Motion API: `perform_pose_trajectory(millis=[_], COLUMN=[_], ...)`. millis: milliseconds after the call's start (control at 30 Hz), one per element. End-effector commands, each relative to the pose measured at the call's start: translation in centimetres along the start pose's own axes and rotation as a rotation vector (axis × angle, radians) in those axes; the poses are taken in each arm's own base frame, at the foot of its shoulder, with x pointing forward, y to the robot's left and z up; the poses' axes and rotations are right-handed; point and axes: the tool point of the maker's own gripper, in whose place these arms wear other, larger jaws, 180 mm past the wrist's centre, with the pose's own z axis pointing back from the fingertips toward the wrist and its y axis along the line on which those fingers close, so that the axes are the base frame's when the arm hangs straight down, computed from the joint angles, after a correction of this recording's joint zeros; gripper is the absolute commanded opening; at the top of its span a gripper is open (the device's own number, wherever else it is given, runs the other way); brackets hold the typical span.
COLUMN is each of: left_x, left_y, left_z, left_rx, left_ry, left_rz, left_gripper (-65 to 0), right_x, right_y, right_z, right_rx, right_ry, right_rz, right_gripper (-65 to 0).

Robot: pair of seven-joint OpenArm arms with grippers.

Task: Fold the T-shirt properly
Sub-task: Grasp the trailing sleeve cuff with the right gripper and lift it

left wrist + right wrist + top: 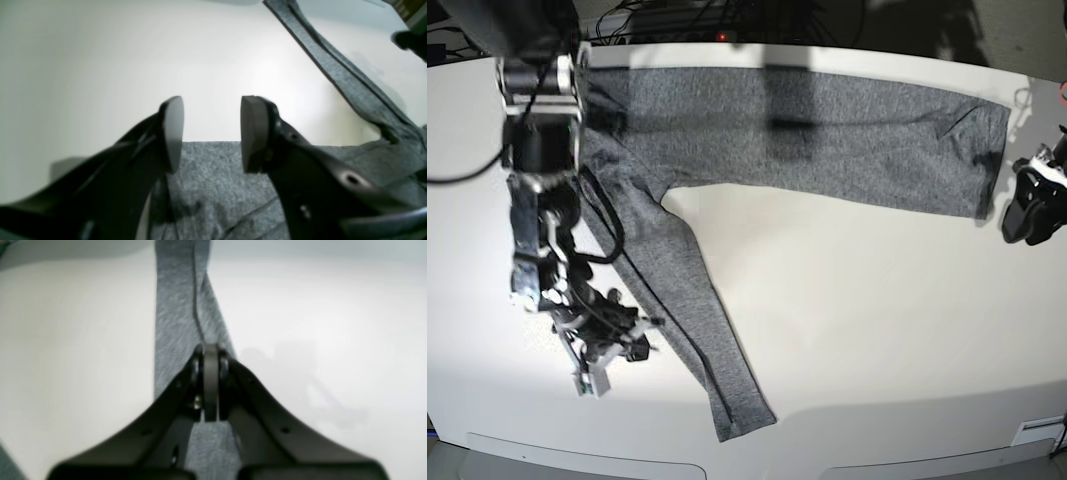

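Bench: white, smooth, matte; rounded corner at far right in the base view; near edge curved, with pale panels below it.
On the bench: T-shirt, heather-grey knit, lying flat.
Body of the T-shirt: spread as a wide band along the far edge, running from the left side almost to the right end.
Sleeve: long, stretched diagonally from the far left toward the near edge, cuff close to the near rim.
Between band and sleeve: bare white surface, wide and open.
Left wrist view: straight hem edge of cloth against white top.
Surface marks: soft shadows only.
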Motion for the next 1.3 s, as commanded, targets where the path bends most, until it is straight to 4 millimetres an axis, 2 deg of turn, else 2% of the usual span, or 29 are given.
perform_pose_trajectory(millis=[0, 133, 267, 400, 567, 733, 767, 833, 867, 900, 967, 1100, 1267], left_x=[1.8, 1.7, 1.5, 1.2, 1.2, 1.2, 1.2, 1.2, 1.2, 1.2, 1.2, 1.2, 1.2], left_y=[-0.1, -0.1, -0.1, -0.1, -0.1, -0.1, 0.0, 0.0, 0.0, -0.1, 0.0, -0.1, -0.1], left_z=[0.2, 0.2, 0.2, 0.2, 0.2, 0.2, 0.2, 0.2, 0.2, 0.2, 0.2, 0.2, 0.2], left_rx=[-0.011, -0.011, -0.011, -0.011, -0.011, -0.01, -0.009, -0.009, -0.009, -0.009, -0.009, -0.009, -0.009], left_ry=[-0.05, -0.049, -0.037, -0.023, -0.02, -0.019, -0.019, -0.019, -0.019, -0.019, -0.019, -0.019, -0.019], left_rz=[-0.021, -0.021, -0.021, -0.02, -0.021, -0.022, -0.023, -0.023, -0.023, -0.023, -0.023, -0.022, -0.023], left_gripper=[-38.2, -38.2, -38.2, -38.2, -38.2, -38.2, -38.1, -38.1, -38.1, -38.1, -38.1, -38.1, -38.1], right_x=[3.7, 3.4, 2.2, 0.8, -0.5, -0.8, -0.6, -0.4, -0.3, -0.2, -0.3, -2.0, -6.4], right_y=[0.5, 1.3, 1.5, 1.3, 1.5, 1.7, 1.8, 1.9, 1.8, 1.7, 1.2, 1.1, 2.1], right_z=[-0.8, -4.8, -6.9, -7.4, -7.4, -7.4, -7.5, -7.5, -7.5, -7.5, -7.3, -7.2, -7.0], right_rx=[0.01, -0.032, -0.112, -0.193, -0.2, -0.191, -0.182, -0.179, -0.18, -0.183, -0.193, -0.194, -0.176], right_ry=[-0.071, -0.001, 0.038, 0.082, 0.139, 0.146, 0.136, 0.125, 0.12, 0.113, 0.108, 0.152, 0.238], right_rz=[0.023, 0.018, -0.003, 0.005, -0.008, -0.005, 0.007, 0.03, 0.032, 0.032, 0.031, 0.019, 0.021], right_gripper=[-65.0, -65.0, -65.0, -65.0, -65.0, -65.0, -59.0, -40.1, -33.4, -30.0, -29.6, -29.7, -29.7])
